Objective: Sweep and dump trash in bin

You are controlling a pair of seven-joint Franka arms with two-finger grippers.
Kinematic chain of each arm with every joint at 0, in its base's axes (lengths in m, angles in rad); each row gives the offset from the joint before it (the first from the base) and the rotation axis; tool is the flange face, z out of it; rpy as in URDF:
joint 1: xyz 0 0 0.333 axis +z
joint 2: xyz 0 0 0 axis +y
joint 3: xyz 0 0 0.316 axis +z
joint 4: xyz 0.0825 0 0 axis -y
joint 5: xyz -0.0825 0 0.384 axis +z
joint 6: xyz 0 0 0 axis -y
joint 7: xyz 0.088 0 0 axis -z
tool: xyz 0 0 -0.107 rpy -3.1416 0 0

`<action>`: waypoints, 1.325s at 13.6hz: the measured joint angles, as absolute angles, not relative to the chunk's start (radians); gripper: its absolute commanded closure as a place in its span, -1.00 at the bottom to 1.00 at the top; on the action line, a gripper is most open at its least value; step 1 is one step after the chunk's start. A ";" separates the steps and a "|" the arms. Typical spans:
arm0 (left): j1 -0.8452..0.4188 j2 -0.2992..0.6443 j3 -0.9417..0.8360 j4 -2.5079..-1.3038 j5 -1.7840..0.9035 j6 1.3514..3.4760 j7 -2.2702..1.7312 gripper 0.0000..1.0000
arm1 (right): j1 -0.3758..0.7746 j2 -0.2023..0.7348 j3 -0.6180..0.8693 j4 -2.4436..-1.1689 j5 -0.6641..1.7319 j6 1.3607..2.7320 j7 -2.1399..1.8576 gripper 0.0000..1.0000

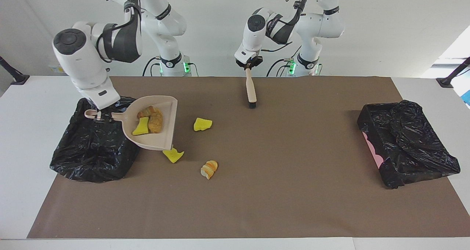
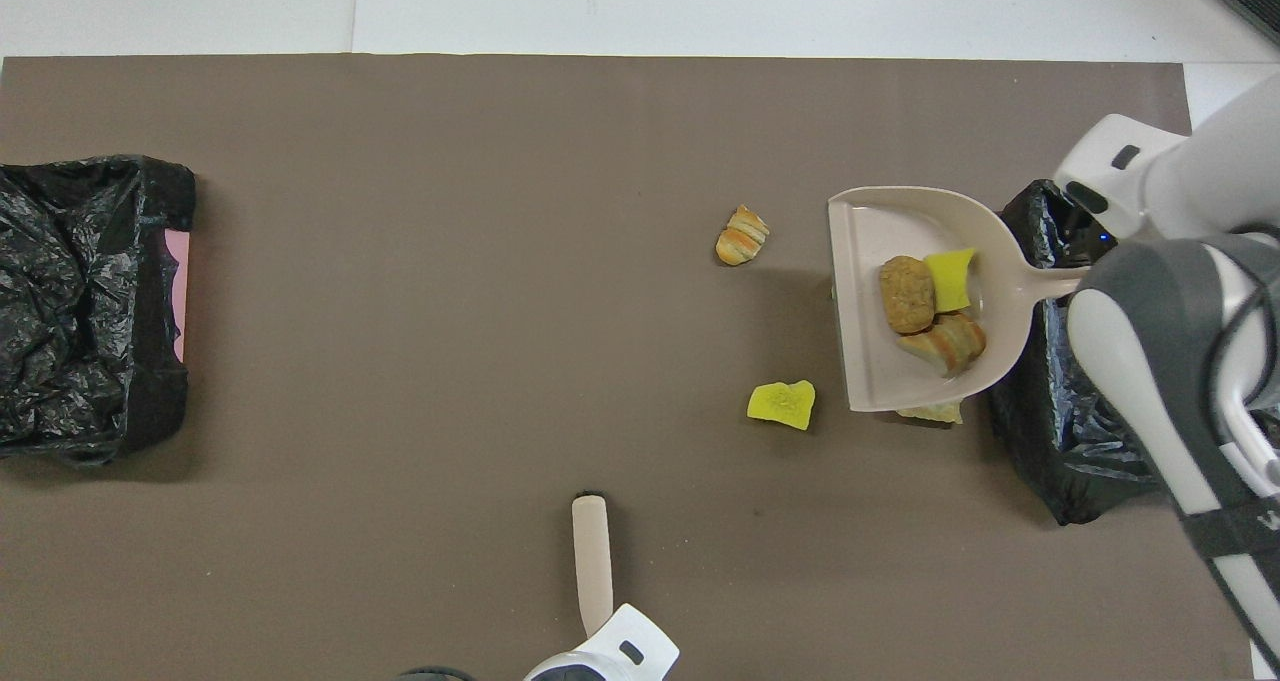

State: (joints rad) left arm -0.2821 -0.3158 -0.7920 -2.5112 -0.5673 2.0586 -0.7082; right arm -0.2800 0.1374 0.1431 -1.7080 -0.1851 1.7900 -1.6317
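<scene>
While our right gripper (image 1: 100, 116) pinches the handle of the beige dustpan (image 1: 156, 130), the pan hangs raised over the edge of the black-lined bin (image 1: 93, 147) at the right arm's end of the table, its open lip pointing toward the table's middle. Three pieces of trash ride inside it: a yellow sponge bit (image 1: 140, 127), a tan bread chunk (image 1: 156, 122) and an orange-brown roll (image 1: 145, 111), all gathered toward the handle end of the pan. On the brown mat (image 1: 257, 191) we see three scraps lying apart: a yellow bit (image 1: 202, 124) beside the pan's lip, another yellow bit (image 1: 173, 155) partly under the pan's lip, and a striped bread chunk (image 1: 209, 169) farther from us. In the overhead view a pale scrap (image 2: 930, 413) peeks from under the pan's edge. Our left gripper (image 1: 249, 65) is pressed shut on the brush (image 1: 250, 90), which hangs bristles down, over the mat's edge nearest us. Open mat spreads from there to the second black-lined bin (image 1: 407, 147) at the left arm's end.
</scene>
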 measured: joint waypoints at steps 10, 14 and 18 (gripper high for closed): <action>-0.249 -0.279 -0.781 -2.504 -0.560 2.088 -0.569 -1.00 | -0.527 0.137 0.140 -1.706 -0.373 1.976 -1.729 1.00; -0.235 -0.199 -0.645 -2.363 -0.318 2.089 -0.543 -1.00 | -0.528 0.136 0.146 -1.712 -0.543 1.987 -1.649 1.00; -0.228 -0.158 -0.437 -2.191 -0.130 2.066 -0.459 -1.00 | -0.507 0.082 0.151 -1.812 -0.676 1.987 -1.535 1.00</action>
